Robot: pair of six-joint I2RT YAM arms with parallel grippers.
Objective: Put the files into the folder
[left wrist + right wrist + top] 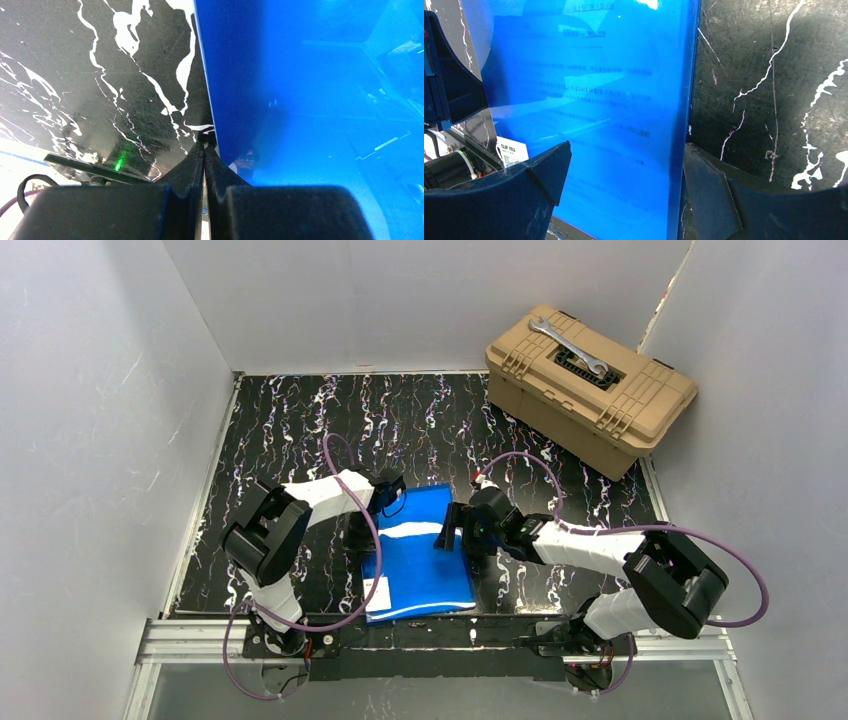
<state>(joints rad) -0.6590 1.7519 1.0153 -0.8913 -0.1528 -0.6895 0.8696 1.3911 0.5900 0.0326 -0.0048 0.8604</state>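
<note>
While the folder (425,560) lies flat on the bench (290,420) between the two arms, long axis running near to far, the files (594,90) show as printed text through its blue cover. Judged already inside.

Right tool (626,149): jaws wide apart, straddling the folder's right long edge, one finger over the cover, the other over bare bench. Holds nothing.

Left tool (205,146): jaws together at the opposite long edge, about midway along it. Cannot tell whether they pinch the cover. Both arms about equally near.

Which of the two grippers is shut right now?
The left gripper: its jaws are pressed together at one edge of the folder, while the right gripper stands wide open astride the opposite edge.
</note>
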